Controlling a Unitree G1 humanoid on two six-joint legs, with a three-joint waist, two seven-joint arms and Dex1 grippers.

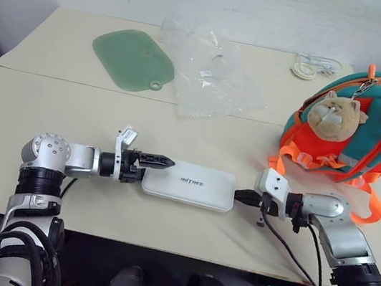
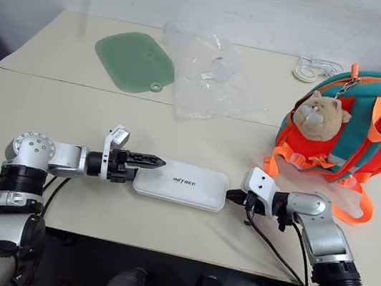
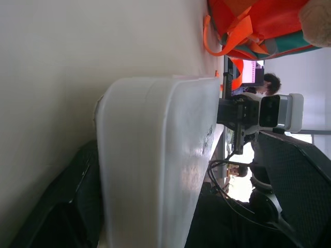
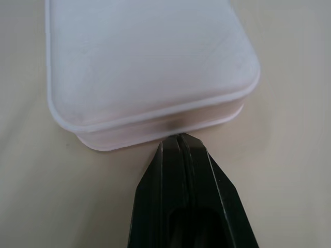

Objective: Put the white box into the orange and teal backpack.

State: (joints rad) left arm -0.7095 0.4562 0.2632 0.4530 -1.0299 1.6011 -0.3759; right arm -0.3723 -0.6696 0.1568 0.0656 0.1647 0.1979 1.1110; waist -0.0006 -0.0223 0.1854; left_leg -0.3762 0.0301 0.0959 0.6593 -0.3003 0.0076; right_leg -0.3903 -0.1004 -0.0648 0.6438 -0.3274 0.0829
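Left gripper (image 1: 161, 160): jaws spread, one over, one under left end of white box (image 1: 191, 183); no clamp seen. Right gripper (image 4: 181, 142): fingers pressed together, tip at box's right end wall, holding nothing. Box lies flat on table (image 1: 50, 113) between both, near front edge. Orange and teal backpack (image 1: 367, 127) stands at far right, well apart.

Advice: brace right end, seat left jaws deeper before closing, lift level.

Not determinable: backpack opening, contact of right tip with wall, lower left finger under box
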